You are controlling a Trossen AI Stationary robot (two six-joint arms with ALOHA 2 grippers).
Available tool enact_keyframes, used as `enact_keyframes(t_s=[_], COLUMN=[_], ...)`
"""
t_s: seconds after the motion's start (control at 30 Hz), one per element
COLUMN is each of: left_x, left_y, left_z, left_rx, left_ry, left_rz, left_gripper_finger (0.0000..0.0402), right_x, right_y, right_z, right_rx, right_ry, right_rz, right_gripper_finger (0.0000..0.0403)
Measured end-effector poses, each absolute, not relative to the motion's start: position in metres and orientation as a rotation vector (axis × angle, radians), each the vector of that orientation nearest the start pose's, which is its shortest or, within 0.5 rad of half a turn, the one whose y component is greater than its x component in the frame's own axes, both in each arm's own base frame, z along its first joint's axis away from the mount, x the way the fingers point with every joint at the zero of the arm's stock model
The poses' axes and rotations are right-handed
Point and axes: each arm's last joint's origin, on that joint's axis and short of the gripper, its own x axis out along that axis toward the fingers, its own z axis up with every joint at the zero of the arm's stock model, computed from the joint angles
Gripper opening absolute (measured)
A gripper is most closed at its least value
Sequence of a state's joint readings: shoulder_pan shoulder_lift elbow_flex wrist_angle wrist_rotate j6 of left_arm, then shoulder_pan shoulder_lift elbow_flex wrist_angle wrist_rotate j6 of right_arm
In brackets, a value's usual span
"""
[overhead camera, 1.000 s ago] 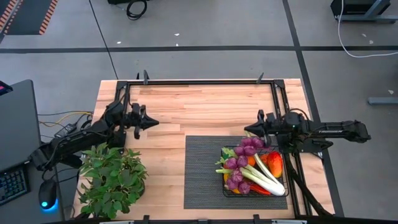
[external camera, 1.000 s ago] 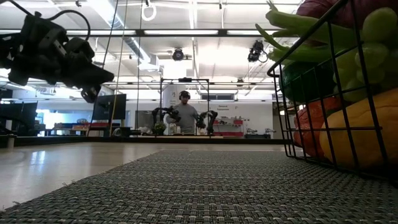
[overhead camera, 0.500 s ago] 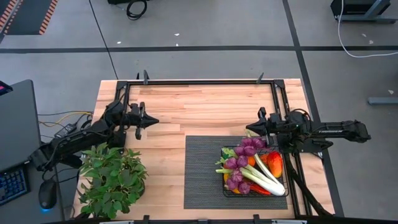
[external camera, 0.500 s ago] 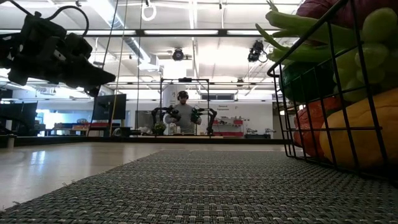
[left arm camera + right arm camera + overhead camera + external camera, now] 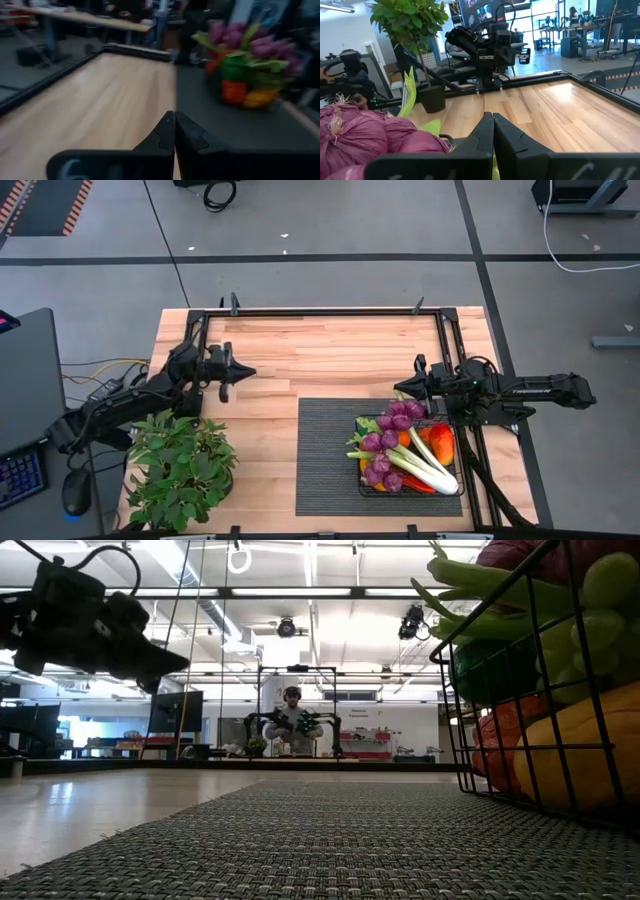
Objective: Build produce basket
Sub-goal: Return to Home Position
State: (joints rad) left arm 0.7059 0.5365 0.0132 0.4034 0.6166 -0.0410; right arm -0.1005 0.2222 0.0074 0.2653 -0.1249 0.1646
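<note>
Over table [image 5: 330, 345], left end effector [image 5: 247, 372] and right end effector [image 5: 403, 390] hover closed.

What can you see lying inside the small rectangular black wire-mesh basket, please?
On top of the pile in the basket lie purple bulbs, a pale green-and-white stalk and an orange-red piece. Through the mesh, green produce and a yellow-orange piece show lower down. Anything beneath is covered.

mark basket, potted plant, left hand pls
basket [image 5: 360, 472]: high view, left rim.
potted plant [image 5: 180, 465]: high view, leaves.
left hand [image 5: 247, 373]: high view, between the shut fingertips.
</note>
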Motion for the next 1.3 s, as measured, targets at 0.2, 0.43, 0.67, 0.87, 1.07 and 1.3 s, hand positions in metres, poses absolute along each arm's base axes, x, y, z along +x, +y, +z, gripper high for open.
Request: enact_keyframes(t_s=[0.2,0.43,0.67,0.87,1.07,1.3], left_x=[0.116,0.127,0.128,0.128,0.128,0.115], left_y=[0.051,0.027,0.027,0.027,0.027,0.015], left_z=[0.155,0.155,0.155,0.155,0.155,0.149], left_rx=[-0.196,-0.135,-0.097,-0.141,-0.141,-0.146], left_ry=[0.113,0.127,0.124,0.122,0.122,0.204], left_rz=[-0.061,0.015,0.132,0.134,0.134,0.068], left_gripper_finger=[0.0004,0.0006,0.0016,0.0013,0.0014,0.0026], right_x=[0.111,0.111,0.111,0.111,0.111,0.111], right_y=[-0.008,-0.008,-0.008,-0.008,-0.008,-0.008], right_z=[0.173,0.173,0.173,0.173,0.173,0.173], right_rx=[0.159,0.159,0.159,0.159,0.159,0.159], right_ry=[-0.049,-0.050,-0.050,-0.050,-0.050,-0.051], right_rz=[0.029,0.029,0.029,0.029,0.029,0.029], right_gripper_finger=[0.0007,0.0007,0.0008,0.0008,0.0008,0.0012])
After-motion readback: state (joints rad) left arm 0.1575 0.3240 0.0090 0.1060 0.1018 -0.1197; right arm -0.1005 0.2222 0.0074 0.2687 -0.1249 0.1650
